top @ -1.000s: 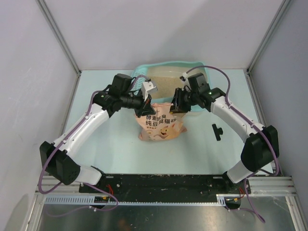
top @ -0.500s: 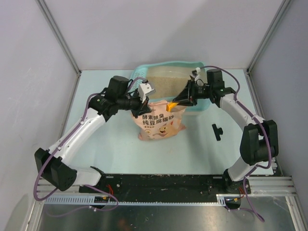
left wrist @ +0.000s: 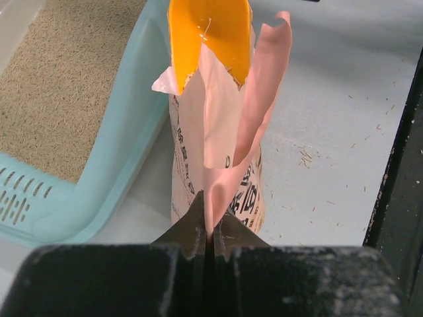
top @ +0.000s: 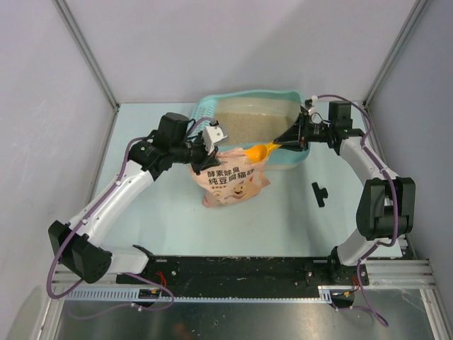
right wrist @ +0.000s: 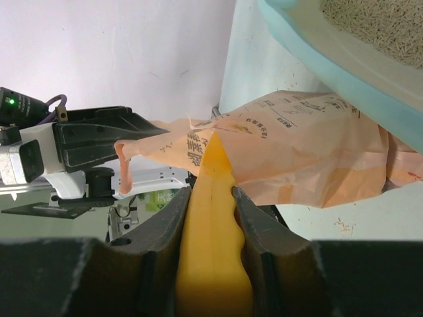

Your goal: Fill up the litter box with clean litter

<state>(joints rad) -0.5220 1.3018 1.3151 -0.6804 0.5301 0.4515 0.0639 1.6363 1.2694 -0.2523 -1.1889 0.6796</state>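
The light teal litter box (top: 289,160) stands at the back of the table with beige clean litter (top: 249,122) spread over its floor. The pink bag (top: 233,181) stands upright against its front wall. My left gripper (top: 210,147) is shut on the bag's torn top edge (left wrist: 211,198), holding the mouth up. My right gripper (top: 294,136) is shut on the handle of the orange scoop (top: 258,151), whose bowl hangs at the bag's mouth beside the box's front wall. From the left wrist the scoop bowl (left wrist: 211,36) shows no litter. The scoop handle (right wrist: 211,251) fills the right jaws.
A small black part (top: 320,193) lies on the table right of the bag. Stray granules (left wrist: 307,155) dot the surface near the bag. Grey enclosure walls close in the left, back and right, and a black rail (top: 241,273) runs along the near edge.
My right arm has swung back and to the right, drawing the orange scoop out of the bag's mouth. The left gripper has kept its hold on the bag.
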